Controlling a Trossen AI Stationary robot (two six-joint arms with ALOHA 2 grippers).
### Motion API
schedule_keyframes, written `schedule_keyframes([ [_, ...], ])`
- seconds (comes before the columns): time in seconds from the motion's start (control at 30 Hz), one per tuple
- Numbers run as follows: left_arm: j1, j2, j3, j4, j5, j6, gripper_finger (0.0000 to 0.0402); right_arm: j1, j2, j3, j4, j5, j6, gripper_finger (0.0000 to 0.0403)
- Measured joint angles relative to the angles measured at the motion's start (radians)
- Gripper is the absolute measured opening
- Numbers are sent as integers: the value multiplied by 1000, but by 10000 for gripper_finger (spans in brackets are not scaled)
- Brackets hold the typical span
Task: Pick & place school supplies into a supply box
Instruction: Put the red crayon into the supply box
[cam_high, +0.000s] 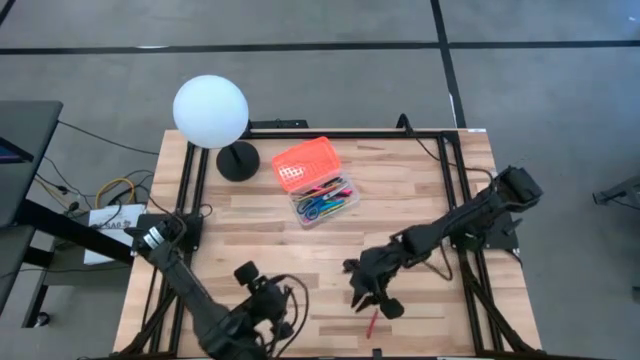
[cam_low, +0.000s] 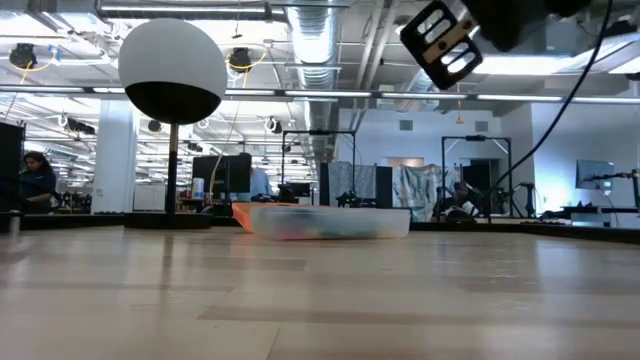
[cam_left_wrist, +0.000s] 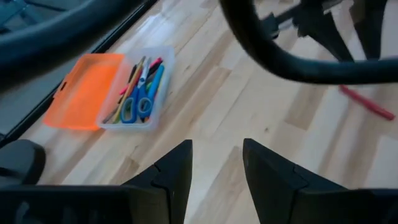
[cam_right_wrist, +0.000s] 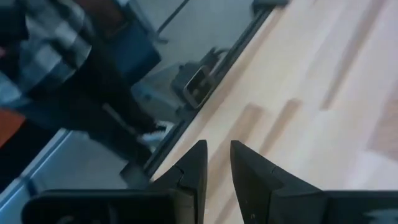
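The supply box (cam_high: 322, 190) lies open near the table's far middle, its orange lid (cam_left_wrist: 84, 90) flat on the wood beside the clear tray (cam_left_wrist: 140, 93). Pens, pencils and blue-handled scissors (cam_left_wrist: 134, 107) lie in the tray. One red pencil (cam_high: 372, 322) lies flat on the table near the front edge. My right gripper (cam_high: 372, 298) hovers just above and beyond it, fingers (cam_right_wrist: 214, 155) a little apart with nothing between them. My left gripper (cam_high: 268, 298) hangs over the near left part of the table, open (cam_left_wrist: 216, 162) and empty, facing the box.
A white globe lamp (cam_high: 211, 112) on a black foot (cam_high: 237, 160) stands at the far left, close to the box. Bare wood lies between the box and both grippers. Past the table's edge a person's legs (cam_right_wrist: 118, 118) show on the floor.
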Motion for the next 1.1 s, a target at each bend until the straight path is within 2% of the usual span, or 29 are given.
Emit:
schedule_keyframes([
  [0.23, -62, 0, 0, 0, -39, -30, 137, 102, 71, 71, -126, 46, -11, 63],
  [0.4, -75, 0, 0, 0, -67, -39, 137, 179, 91, 74, -216, 237, -111, 63],
  [0.47, -75, 0, 0, 0, -82, -56, 137, 207, 104, 72, -238, 282, -142, 64],
  [0.67, -74, 0, 0, 0, -92, -87, 137, 242, 166, 73, -237, 292, -159, 78],
  [0.9, -74, 0, 0, 0, -94, -91, 137, 237, 169, 73, -202, 337, -175, 107],
  [1.1, -74, 0, 0, 0, -102, -80, 137, 241, 204, 71, -168, 327, -212, 131],
])
